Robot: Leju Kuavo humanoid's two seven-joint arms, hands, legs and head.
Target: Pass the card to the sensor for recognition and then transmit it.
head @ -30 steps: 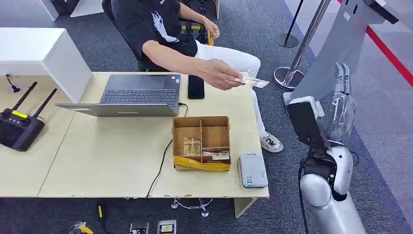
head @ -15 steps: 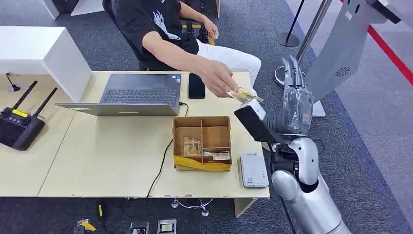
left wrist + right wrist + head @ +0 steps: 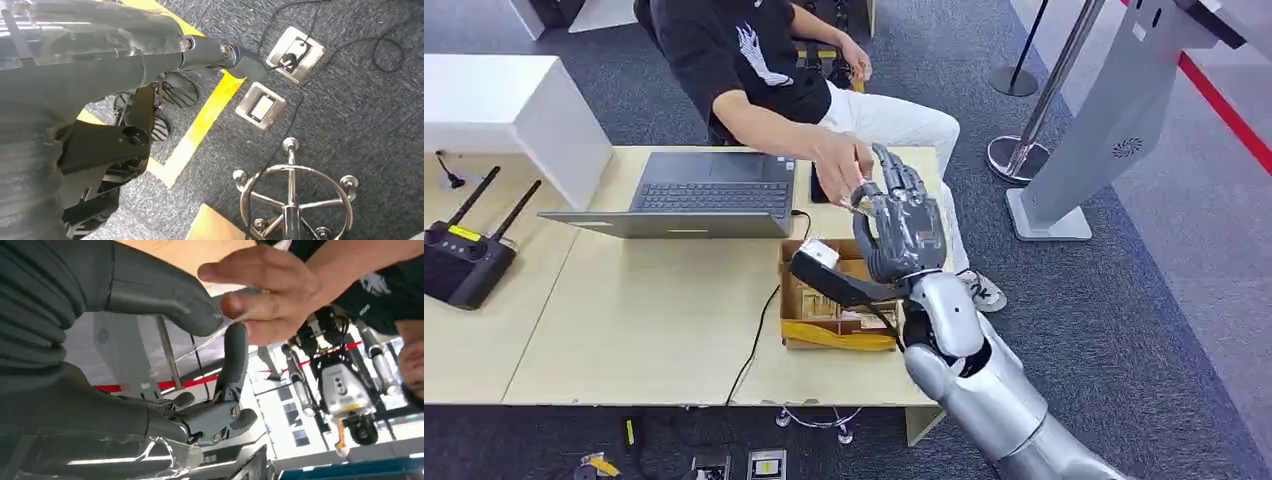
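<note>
The card (image 3: pixel 856 203) is a thin pale slip pinched in a person's hand (image 3: pixel 836 168) above the table's far right. My right hand (image 3: pixel 902 222) is raised over the cardboard box, fingers pointing up, right beside that hand. In the right wrist view the card's edge (image 3: pixel 200 346) runs into the narrow gap between my thumb (image 3: pixel 165 295) and a dark finger (image 3: pixel 234 360), while the person's fingers (image 3: pixel 270 290) still pinch it. I cannot tell whether my fingers press on it. My left hand (image 3: pixel 150 55) hangs over the carpet and holds nothing, one finger stretched out.
A cardboard box (image 3: pixel 796 262) with compartments lies under my right arm. A laptop (image 3: pixel 709 190) stands at the table's back, a black remote controller (image 3: pixel 464 260) at the left. A grey kiosk stand (image 3: pixel 1104 130) and a stanchion base (image 3: pixel 1014 155) are on the carpet to the right.
My right arm has swung left from beside the table to above the box, up to the person's hand. The person has drawn the card back towards the laptop.
</note>
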